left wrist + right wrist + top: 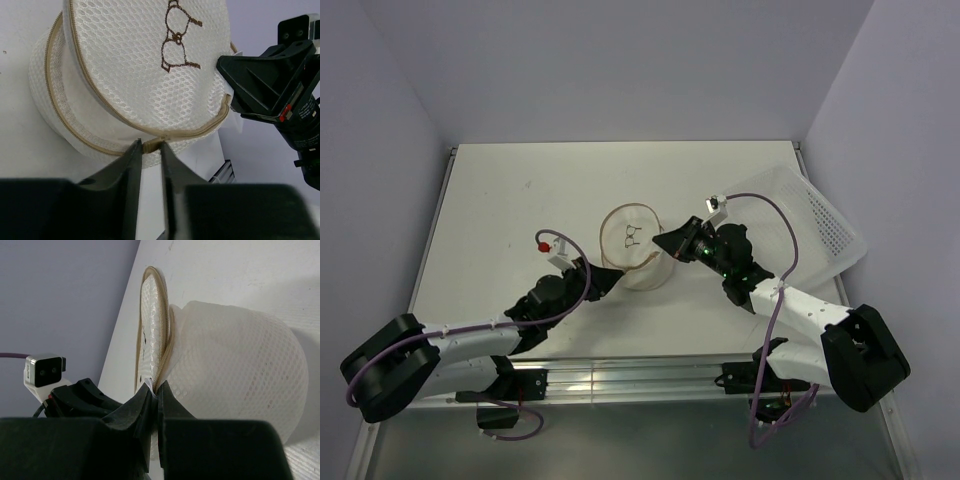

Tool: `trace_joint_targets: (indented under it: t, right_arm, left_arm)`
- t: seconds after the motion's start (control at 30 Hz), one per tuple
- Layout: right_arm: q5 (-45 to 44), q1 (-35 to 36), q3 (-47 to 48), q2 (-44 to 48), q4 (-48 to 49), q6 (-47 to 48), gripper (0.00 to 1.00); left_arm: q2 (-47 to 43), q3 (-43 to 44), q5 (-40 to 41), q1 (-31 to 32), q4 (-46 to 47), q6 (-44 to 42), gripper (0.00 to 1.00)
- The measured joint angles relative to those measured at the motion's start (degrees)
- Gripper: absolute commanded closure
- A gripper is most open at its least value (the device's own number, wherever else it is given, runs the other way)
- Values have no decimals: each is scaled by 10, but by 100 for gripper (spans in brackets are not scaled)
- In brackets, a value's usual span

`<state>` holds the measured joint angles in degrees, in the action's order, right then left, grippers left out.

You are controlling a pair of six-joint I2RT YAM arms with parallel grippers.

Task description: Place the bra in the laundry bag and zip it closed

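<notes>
The laundry bag (633, 250) stands mid-table, a white mesh drum with tan zipper trim and its lid tilted partly open. In the left wrist view the bag (135, 65) shows its brown eyeglasses-like mark. My left gripper (613, 277) is at the bag's near left rim, closing (149, 146) on the tan zipper tab (151, 144). My right gripper (667, 243) is at the bag's right rim, shut (156, 390) on a small white tag (151, 384) at the zipper seam of the bag (235, 360). The bra does not show; the bag's body bulges.
A white perforated plastic tray (815, 225) lies at the right edge of the table, behind my right arm. The purple walls close in the table at the back and sides. Both arms reach in from the near edge.
</notes>
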<state>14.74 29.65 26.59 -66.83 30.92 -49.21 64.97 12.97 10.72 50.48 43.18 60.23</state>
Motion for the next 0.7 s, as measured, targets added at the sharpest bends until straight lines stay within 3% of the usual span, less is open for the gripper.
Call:
trace_joint_targets:
  t: [0.23,0.43,0.53,0.57,0.63,0.7]
  right_arm:
    - [0,0,0,0,0,0,100]
    - [0,0,0,0,1,-4,100]
    - [-2,0,0,0,-4,-5,58]
    - [-6,0,0,0,-9,-4,29]
    - [-18,0,2,0,-31,4,11]
    - [-33,2,2,8,-60,11,6]
  left_arm:
    - [-18,-3,1,0,2,5,99]
    - [-28,-6,3,0,1,4,100]
    - [-30,-6,3,0,1,4,100]
    - [-31,-6,3,0,-1,4,100]
    - [-34,-6,5,0,-2,4,100]
    - [-42,-6,6,0,-2,4,100]
